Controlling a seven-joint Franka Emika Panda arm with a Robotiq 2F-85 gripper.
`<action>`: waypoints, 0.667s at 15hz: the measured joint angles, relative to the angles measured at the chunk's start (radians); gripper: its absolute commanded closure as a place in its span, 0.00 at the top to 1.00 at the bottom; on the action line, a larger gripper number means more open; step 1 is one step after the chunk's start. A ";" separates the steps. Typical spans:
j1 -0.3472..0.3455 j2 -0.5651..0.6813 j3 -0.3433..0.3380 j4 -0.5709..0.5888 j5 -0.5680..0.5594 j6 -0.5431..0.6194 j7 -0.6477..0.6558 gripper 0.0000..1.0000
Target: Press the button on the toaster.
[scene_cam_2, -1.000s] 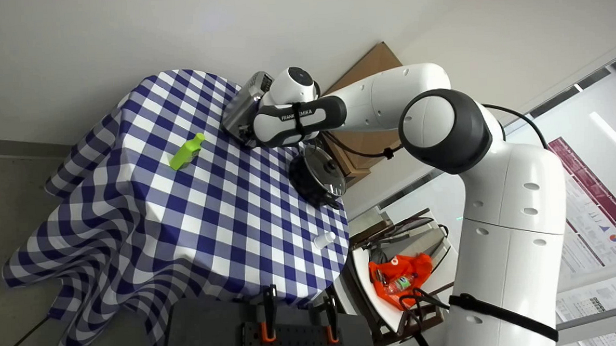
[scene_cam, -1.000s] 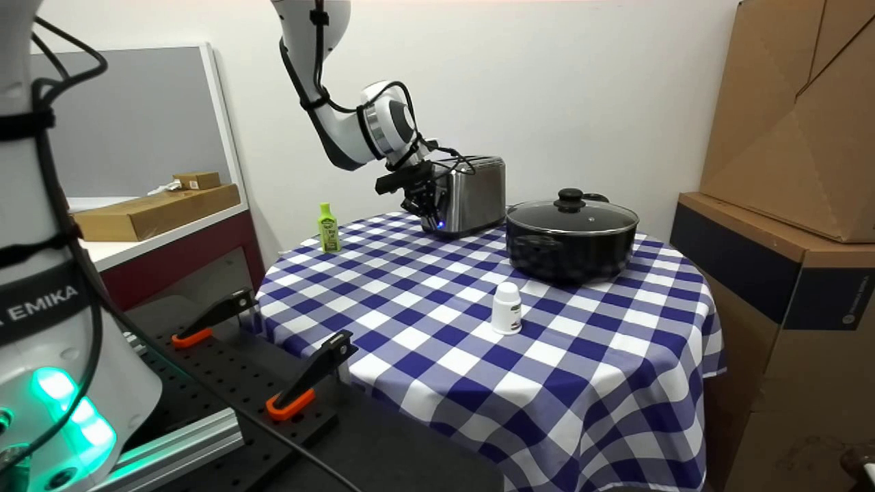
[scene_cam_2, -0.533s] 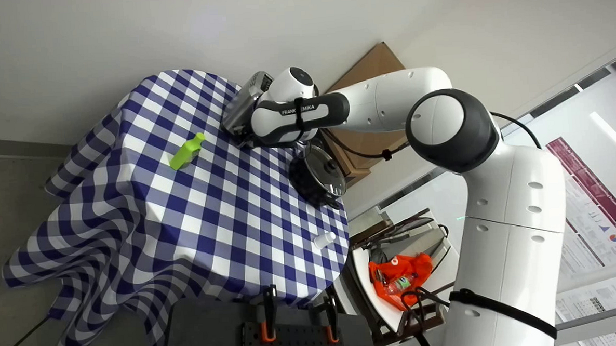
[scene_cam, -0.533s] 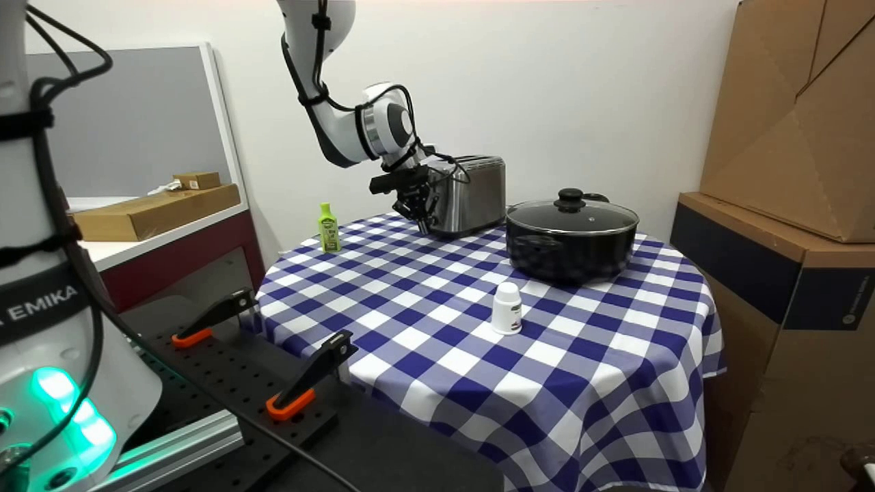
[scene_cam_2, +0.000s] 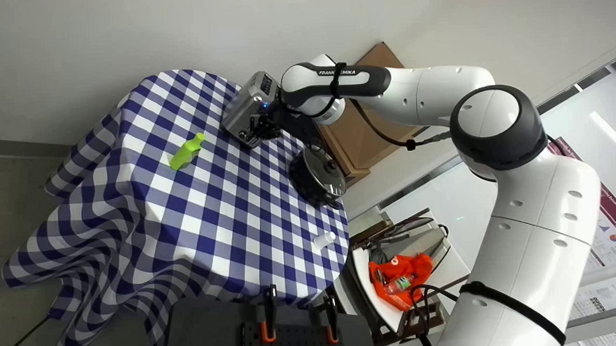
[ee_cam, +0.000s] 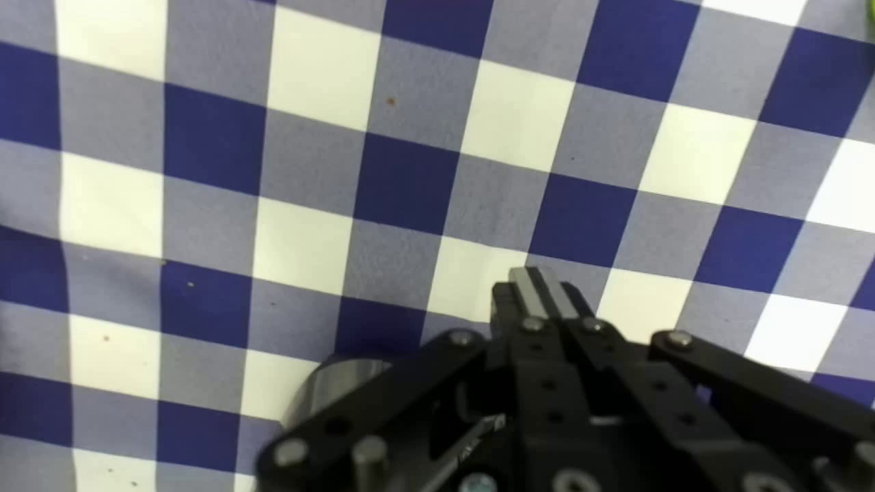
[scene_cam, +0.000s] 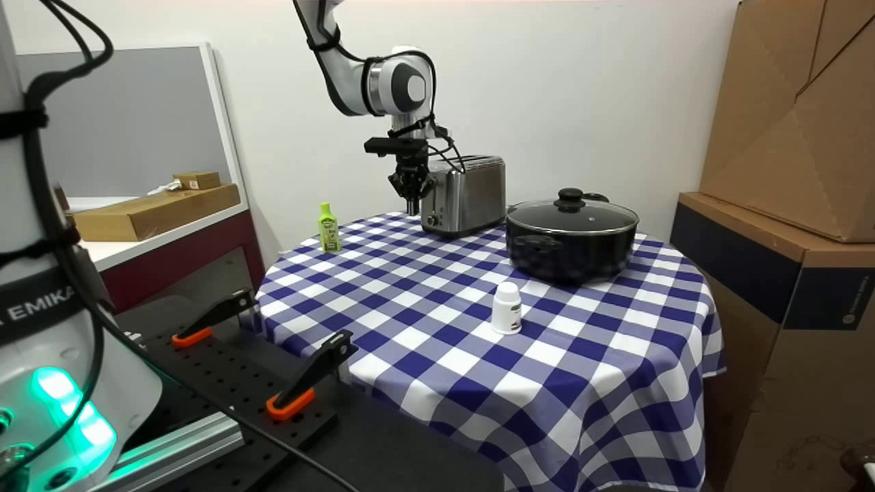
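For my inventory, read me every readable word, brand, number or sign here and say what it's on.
"EMIKA" on the robot's base, the word before it cut off.
"FRANK ... MIKA" on the robot's wrist, a strap hiding the middle.
Too small or blurred: print on the green bottle, white bottle, cardboard box, poster and clear bottle; any marks on the toaster.

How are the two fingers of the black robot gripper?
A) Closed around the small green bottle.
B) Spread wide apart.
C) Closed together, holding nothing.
C, because in the wrist view the black robot gripper has its two pale fingertips side by side, with no object between them.
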 measured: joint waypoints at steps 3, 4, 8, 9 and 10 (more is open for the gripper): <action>-0.009 -0.096 0.001 -0.043 0.071 -0.106 0.061 0.00; -0.008 -0.131 0.005 -0.066 0.087 -0.139 0.080 0.00; 0.003 -0.295 0.025 -0.198 0.127 -0.256 0.150 0.00; 0.009 -0.343 0.025 -0.239 0.127 -0.282 0.165 0.00; 0.012 -0.392 0.025 -0.280 0.126 -0.309 0.175 0.00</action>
